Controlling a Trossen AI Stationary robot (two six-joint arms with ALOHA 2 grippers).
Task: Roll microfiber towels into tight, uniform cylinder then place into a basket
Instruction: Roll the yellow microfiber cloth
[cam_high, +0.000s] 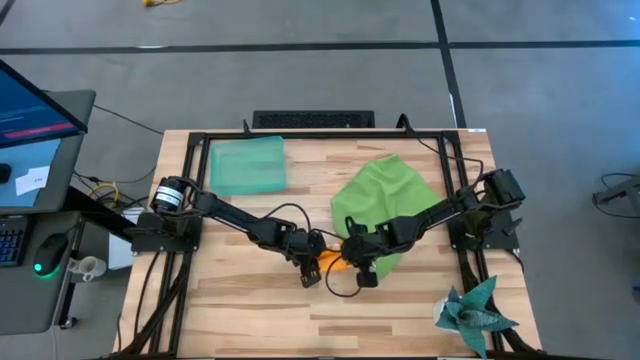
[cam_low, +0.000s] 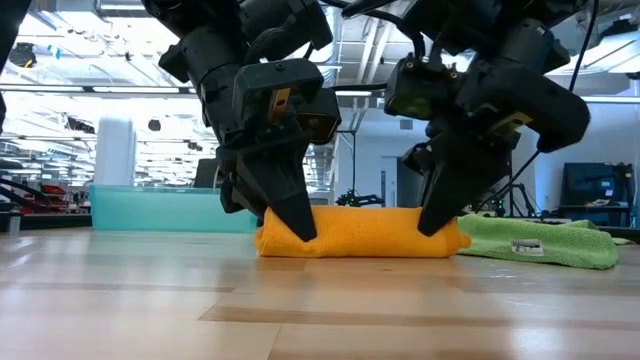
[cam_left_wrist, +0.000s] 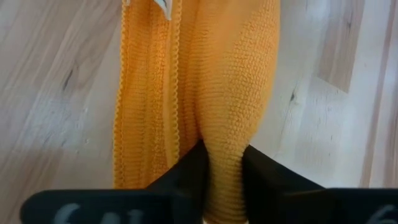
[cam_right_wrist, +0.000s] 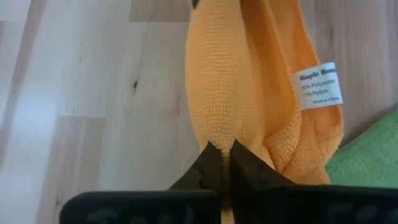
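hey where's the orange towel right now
The rolled orange towel lies mid-table, pinched at its ends by the left gripper and right gripper, beside the green towel.

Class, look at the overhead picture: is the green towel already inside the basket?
No. The green towel lies spread on the table's right half, while the basket sits apart at the back left.

Orange towel (cam_high: 330, 262) mostly hidden under both hands overhead.
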